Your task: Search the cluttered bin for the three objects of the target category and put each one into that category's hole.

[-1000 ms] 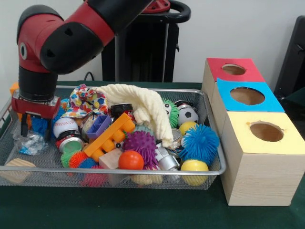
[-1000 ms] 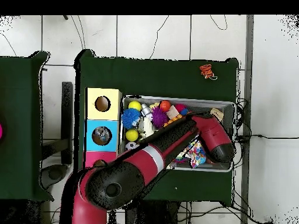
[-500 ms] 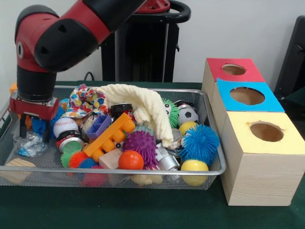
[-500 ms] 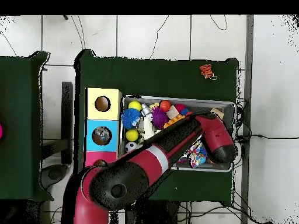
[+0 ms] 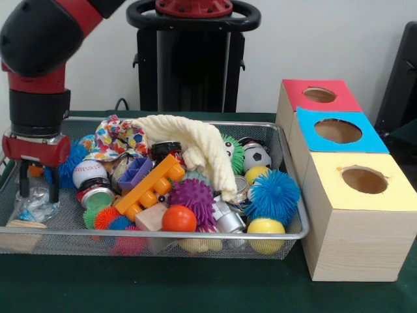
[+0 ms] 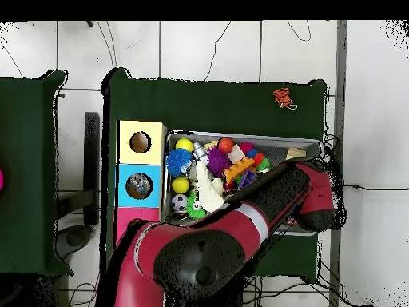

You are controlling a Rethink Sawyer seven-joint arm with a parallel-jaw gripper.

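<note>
My gripper (image 5: 38, 192) hangs at the left end of the wire bin (image 5: 195, 236) in the front view. It is open, and its two dark fingers (image 5: 54, 188) stand on either side of a crumpled clear plastic piece (image 5: 34, 205) and reach down to its top. The bin is piled with a baseball (image 5: 88, 172), an orange ball (image 5: 178, 218), a purple spiky ball (image 5: 191, 195), a blue spiky ball (image 5: 272, 193), a long orange block (image 5: 151, 186) and a cream cloth (image 5: 195, 149). In the overhead view the arm's red wrist (image 6: 316, 206) covers the gripper.
Three wooden boxes stand to the right of the bin, each with a round hole: red top (image 5: 319, 95), blue top (image 5: 338, 131), yellow top (image 5: 363, 180). A wooden block (image 5: 19, 233) lies at the bin's front left corner. A patterned cloth (image 5: 117, 137) lies at the back.
The arm has swung towards the bin's left end in the front view, carrying the gripper with it. The fingers now straddle the clear plastic piece and are still apart.
</note>
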